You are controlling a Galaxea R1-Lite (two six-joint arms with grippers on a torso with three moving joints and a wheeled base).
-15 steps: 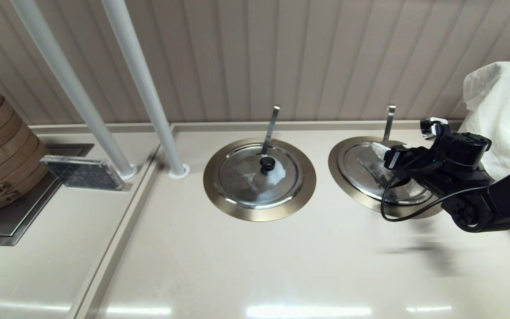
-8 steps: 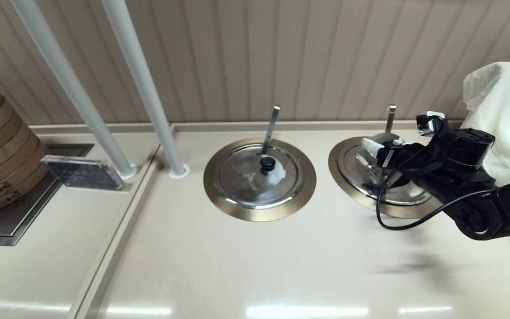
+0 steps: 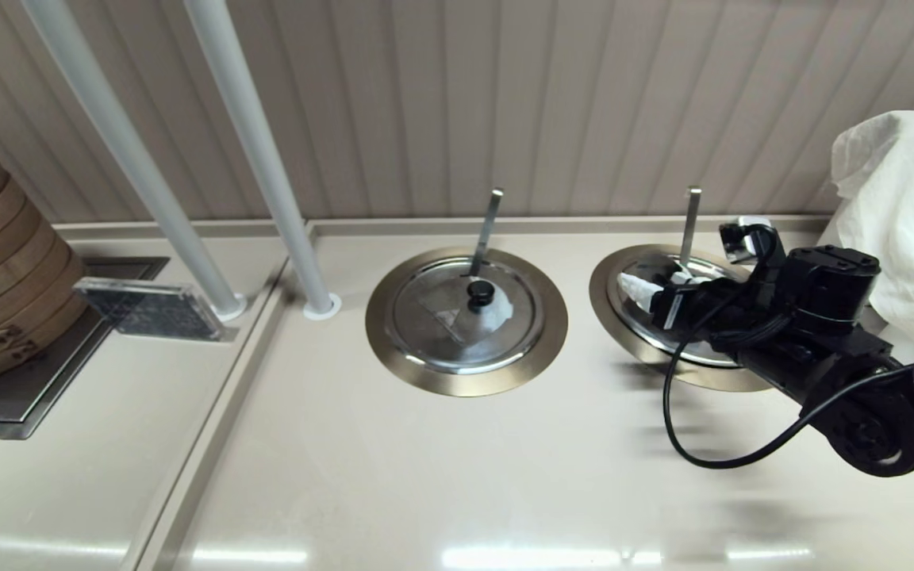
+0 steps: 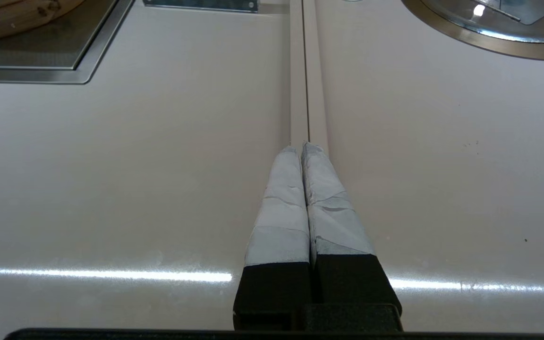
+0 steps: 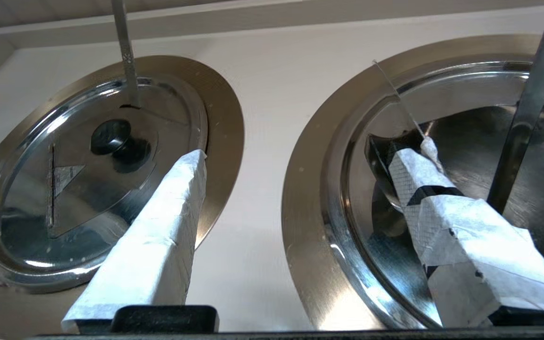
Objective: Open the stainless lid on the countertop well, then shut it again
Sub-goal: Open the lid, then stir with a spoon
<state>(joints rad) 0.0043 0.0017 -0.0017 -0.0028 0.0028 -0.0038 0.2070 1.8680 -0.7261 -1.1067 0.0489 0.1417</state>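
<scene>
Over the right-hand countertop well (image 3: pixel 624 333), the right gripper (image 3: pixel 655 297) hovers with fingers (image 5: pixel 158 245) spread apart, one beside the raised flap of the stainless lid (image 5: pixel 395 156). Judged best: guide the flap gently and stay clear of the upright utensil handle (image 3: pixel 690 226). The twin lid (image 3: pixel 465 317) sits just beside; a white cloth (image 3: pixel 901 214) lies near. The left gripper (image 4: pixel 305 151) rests with fingers pressed together above the counter (image 4: pixel 111 165).

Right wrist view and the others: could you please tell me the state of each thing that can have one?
stainless lid: flap apparently tipped up on edge, well open beneath.
twin lid: shut, flap lying flat.
right gripper: jaws wide open, one finger at the raised flap.
left gripper: jaws shut, parked over the countertop.
</scene>
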